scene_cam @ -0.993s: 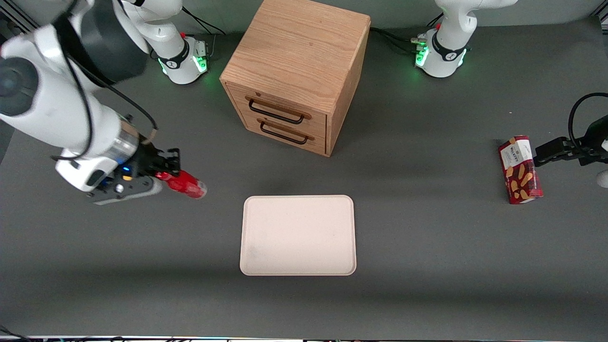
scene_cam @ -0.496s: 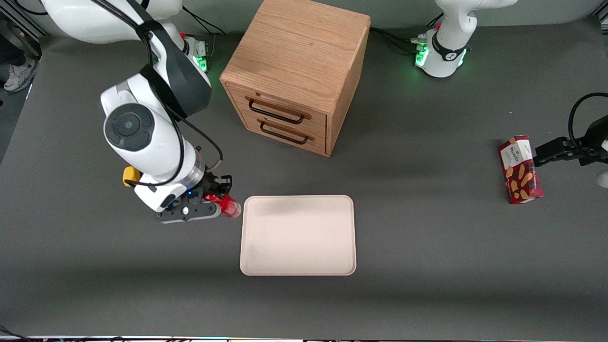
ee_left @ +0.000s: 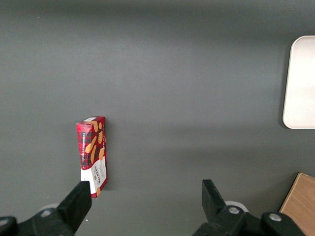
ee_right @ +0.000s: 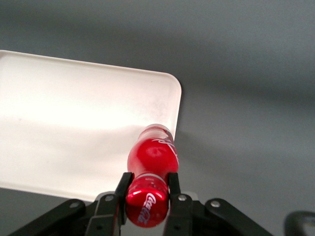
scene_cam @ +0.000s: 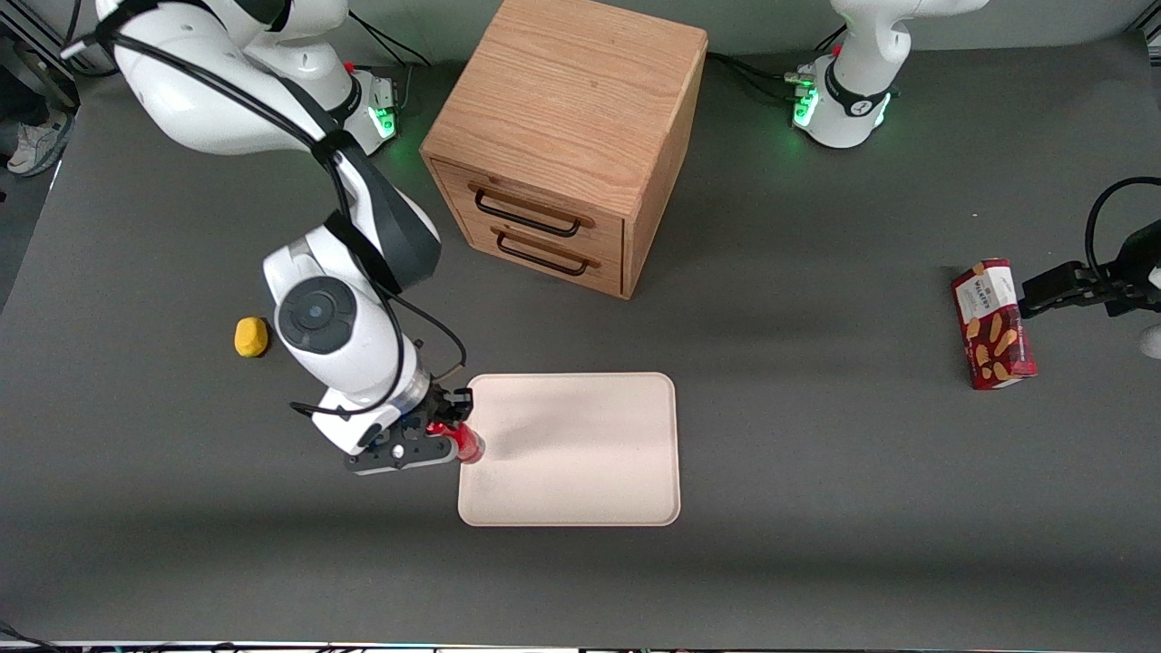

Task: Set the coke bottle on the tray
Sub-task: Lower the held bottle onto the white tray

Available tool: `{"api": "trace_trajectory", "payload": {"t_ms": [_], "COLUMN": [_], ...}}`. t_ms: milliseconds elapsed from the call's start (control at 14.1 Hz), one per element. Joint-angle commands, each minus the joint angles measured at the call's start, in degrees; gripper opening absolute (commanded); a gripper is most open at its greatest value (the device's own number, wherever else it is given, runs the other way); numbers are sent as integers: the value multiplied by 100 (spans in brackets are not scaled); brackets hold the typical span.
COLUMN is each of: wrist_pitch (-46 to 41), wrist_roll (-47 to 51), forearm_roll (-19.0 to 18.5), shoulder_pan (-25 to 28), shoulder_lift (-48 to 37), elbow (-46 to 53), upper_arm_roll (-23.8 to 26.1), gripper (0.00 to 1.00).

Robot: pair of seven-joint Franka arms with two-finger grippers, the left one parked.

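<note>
- The tool (scene_cam: pixel 451 428) of the right arm hangs over the edge of the tray (scene_cam: pixel 580 472) that faces the working arm's end of the worktop (scene_cam: pixel 816 562).
- Its two fingers (ee_right: pixel 123 184) are clamped on the coke bottle (scene_cam: pixel 466 444), one on each side of the bottle near its cap end.
- In the right wrist view the coke bottle (ee_right: pixel 150 169) is seen from above its cap end, and its lower end points down to the tray (ee_right: pixel 74 123), close to one rounded corner and just inside the rim.
- I cannot tell if the bottle touches the tray surface or is only above it.
- The tray lies flat on the worktop, nearer to the front camera than the wooden cabinet (scene_cam: pixel 567 136).
- The cabinet has two drawers with dark handles, and both drawers look closed.
- A small yellow object (scene_cam: pixel 251 336) lies on the worktop beside the right arm, well apart from the tray, toward the working arm's end.
- A red snack box (scene_cam: pixel 993 324) lies on the worktop toward the parked arm's end, well apart from the tray; the left wrist view also shows this box (ee_left: pixel 92 155).
</note>
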Motion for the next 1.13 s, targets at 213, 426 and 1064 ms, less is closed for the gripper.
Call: {"api": "trace_trajectory", "payload": {"t_ms": [213, 426, 1064], "wrist_pitch": [675, 842, 1114], "wrist_roll": [339, 348, 427], "forearm_roll": [-339, -444, -497], "shoulder_pan": [44, 44, 44], "shoulder_lift": [376, 490, 578], "elbow": [-42, -59, -121], "upper_arm_roll": [76, 76, 67], "gripper": [0, 0, 100]}}
